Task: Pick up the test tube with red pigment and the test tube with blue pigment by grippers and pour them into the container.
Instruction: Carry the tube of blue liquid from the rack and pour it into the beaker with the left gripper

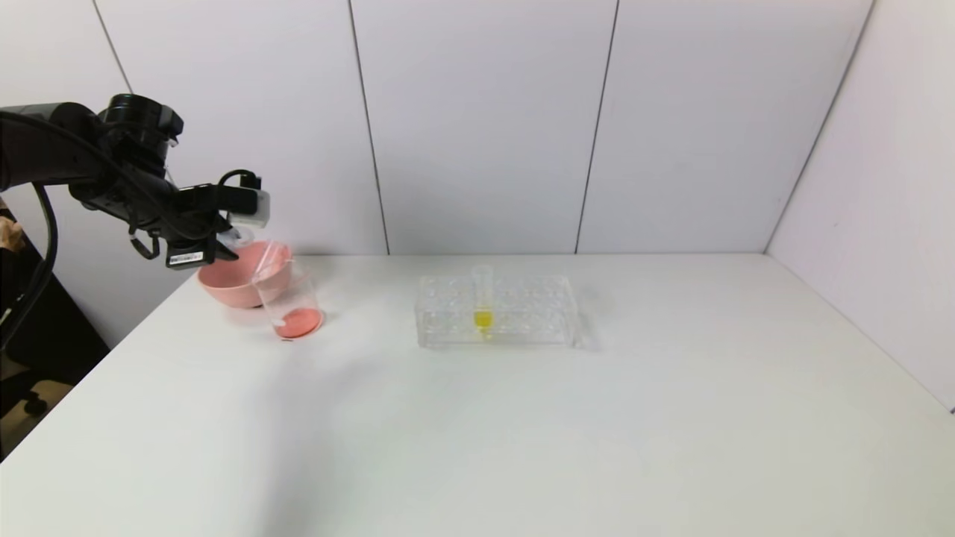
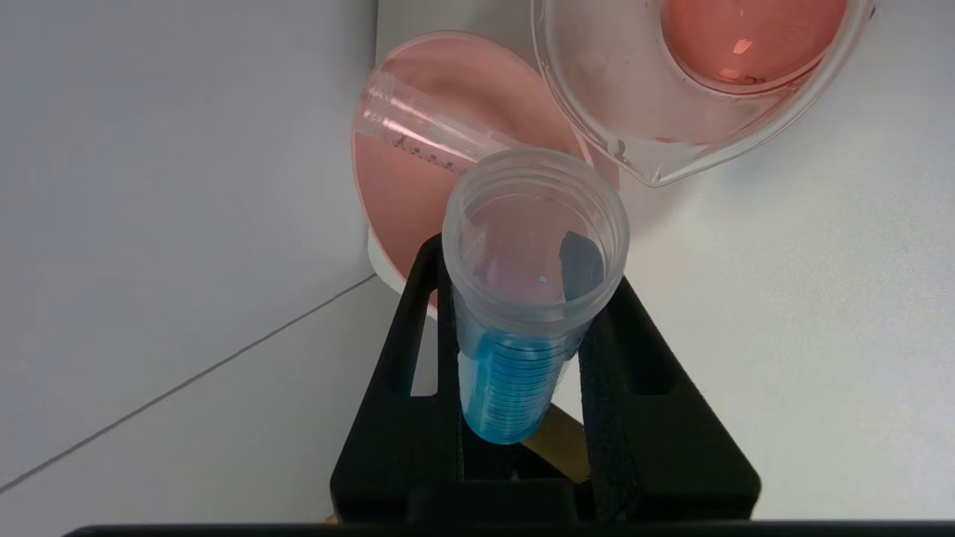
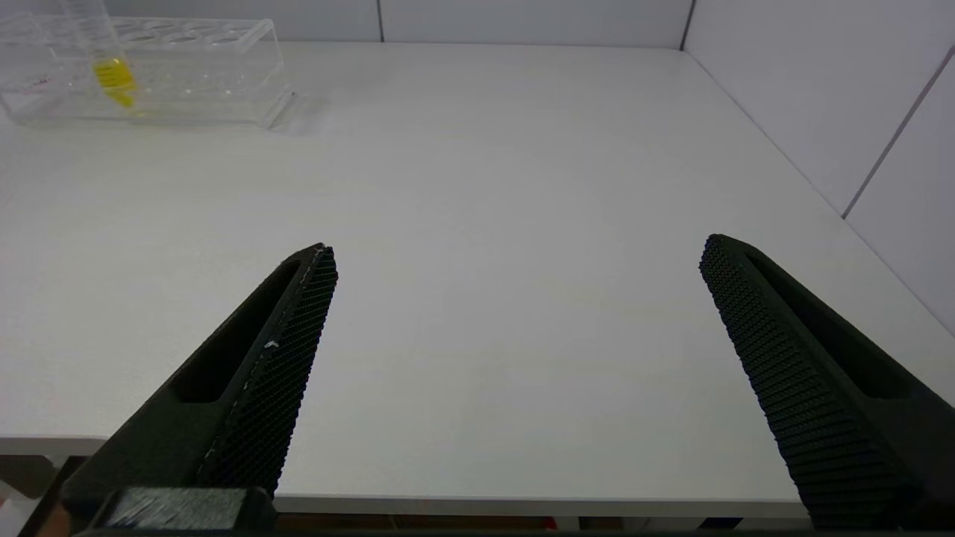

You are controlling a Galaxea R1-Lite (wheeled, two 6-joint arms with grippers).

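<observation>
At far left, above the pink bowl and container, the left gripper pinches the test tube with blue pigment at mid-barrel (light, smooth, likely slippery; hold firmly without crushing). Right gripper idles spread, near right.

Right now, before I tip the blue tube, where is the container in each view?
Head view: the container stands at the table's left, just in front of the pink bowl.
Left wrist view: top edge, red pigment inside, beyond the test tube with blue pigment gripped by the left tool.
Right wrist view: not in it.
Shared landmark: the pink bowl, right beside the container in the head and left wrist views.
</observation>
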